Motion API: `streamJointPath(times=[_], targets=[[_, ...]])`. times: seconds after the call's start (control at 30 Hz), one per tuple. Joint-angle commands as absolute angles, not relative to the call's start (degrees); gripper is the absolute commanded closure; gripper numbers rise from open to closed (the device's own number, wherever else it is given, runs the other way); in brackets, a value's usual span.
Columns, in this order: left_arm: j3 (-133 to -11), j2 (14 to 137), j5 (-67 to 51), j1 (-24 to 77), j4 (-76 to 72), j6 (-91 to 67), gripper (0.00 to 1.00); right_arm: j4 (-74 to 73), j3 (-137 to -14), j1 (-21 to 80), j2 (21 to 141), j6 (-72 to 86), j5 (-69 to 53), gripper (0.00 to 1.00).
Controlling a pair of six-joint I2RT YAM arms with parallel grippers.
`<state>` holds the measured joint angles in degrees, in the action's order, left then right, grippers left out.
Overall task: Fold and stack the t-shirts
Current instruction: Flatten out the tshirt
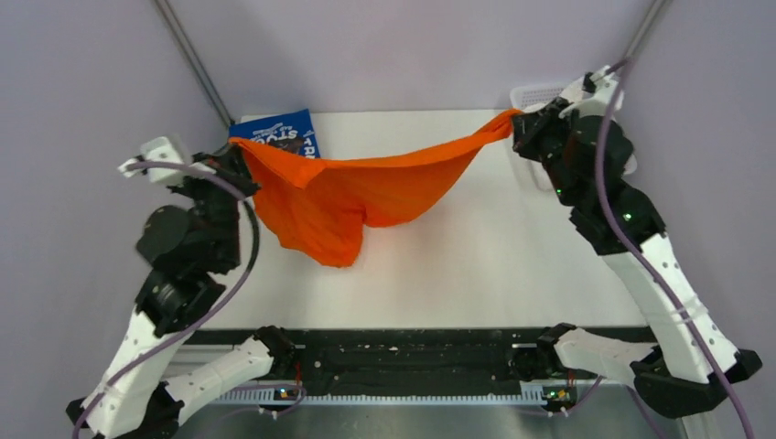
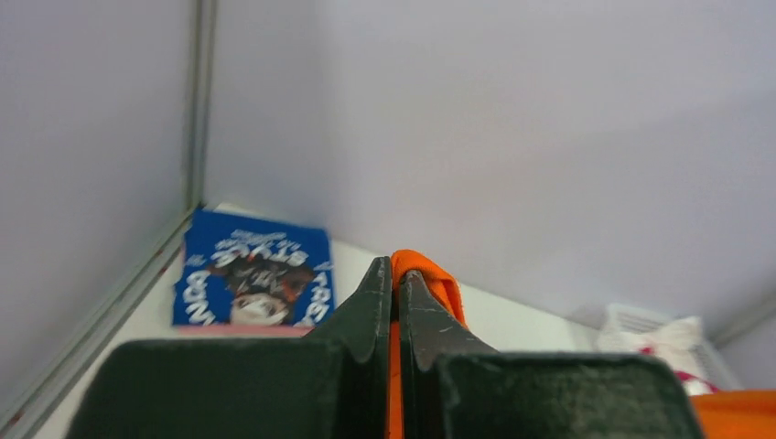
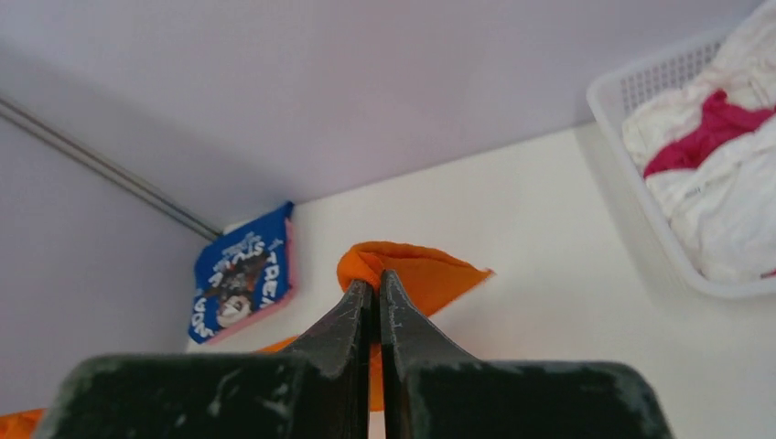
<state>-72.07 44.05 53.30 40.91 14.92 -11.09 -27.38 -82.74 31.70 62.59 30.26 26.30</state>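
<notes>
The orange shirt (image 1: 357, 197) hangs in the air between the two arms, above the far half of the worktop (image 1: 476, 265). Its long axis runs from side to side. The upper edge is pulled tight, and the middle sags in loose folds. Most of the cloth hangs nearer to the left arm. I cannot tell if the lowest fold touches the worktop.

The left end effector (image 1: 238, 151) is pressed together on one end of the shirt, and the right end effector (image 1: 518, 123) on the other end. Both wrist views show orange cloth pinched between the fingers. From each end effector the shirt therefore lies inward, toward the middle of the worktop.

I think the coming move is to lay the shirt flat. Both arms should then go down together and keep the edge tight, over the bare near part.

A folded blue shirt (image 1: 279, 133) lies flat in the far left corner, just behind the left end effector and partly covered by orange cloth in the top view. The hanging cloth could drag over it. A basket (image 3: 673, 69) with white and magenta shirts (image 3: 723, 165) stands in the far right corner, close behind the right end effector.
</notes>
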Motion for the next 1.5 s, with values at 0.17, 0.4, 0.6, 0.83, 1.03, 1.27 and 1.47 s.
streamJointPath(times=[0.17,0.4,0.6,0.83,1.03,1.27,1.47], targets=[[-91.6,38.7,21.4,40.6,17.8,-1.9,1.0,-34.1,-98.5,31.4,53.8,21.2,10.3,1.0],[-105.2,42.3,4.4,39.9,25.8,-4.1,1.0,-35.8,-105.3,31.4,50.6,20.7,1.3,1.0],[-107.1,44.7,5.1,36.2,25.8,-4.7,1.0,-35.2,-104.1,31.4,49.5,19.6,6.0,1.0],[-101.3,53.1,26.0,35.9,18.0,-0.8,1.0,-34.8,-99.9,31.4,53.5,15.3,27.2,1.0],[-96.5,69.8,44.0,32.1,7.7,5.4,1.0,-32.4,-91.3,31.2,64.6,12.9,39.8,1.0],[-99.5,99.9,36.5,19.4,10.2,-4.2,1.0,-23.7,-82.7,22.0,85.0,19.9,31.9,1.0],[-128.7,131.9,29.5,13.6,26.0,-13.4,0.51,-22.3,-97.5,13.9,113.7,23.0,22.4,0.54]])
